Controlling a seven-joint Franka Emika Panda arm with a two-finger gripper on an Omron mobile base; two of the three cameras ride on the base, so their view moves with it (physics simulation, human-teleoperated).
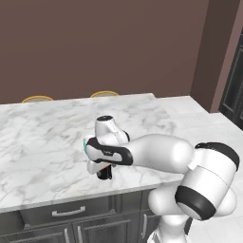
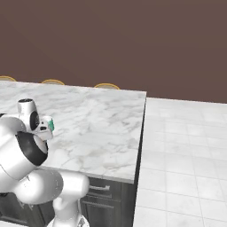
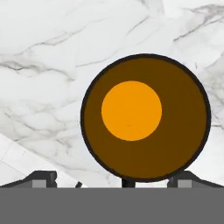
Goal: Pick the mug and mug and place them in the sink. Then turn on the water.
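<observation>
The black mug [image 3: 144, 117] with its orange inside is seen from straight above in the hand view, standing on the marble counter [image 3: 48, 61]. My gripper [image 3: 116, 180] hangs open just over it, one fingertip [image 3: 43, 177] well left of the mug and the other at its right rim. From the left base view the black mug [image 1: 105, 173] stands near the counter's front edge, under the gripper [image 1: 101, 166]. The teal mug [image 1: 86, 145] peeks out behind the hand, and its teal side [image 2: 51, 125] also shows in the right base view. The sink and faucet are out of view.
The counter [image 1: 42, 137] ends at a right edge [image 2: 142, 133] above pale floor tiles [image 2: 186, 146]. Dark drawers with metal handles [image 1: 69, 211] run under its front. Yellow chair backs [image 1: 104, 93] rise behind the far edge. A dark cabinet [image 1: 235, 85] stands at the right.
</observation>
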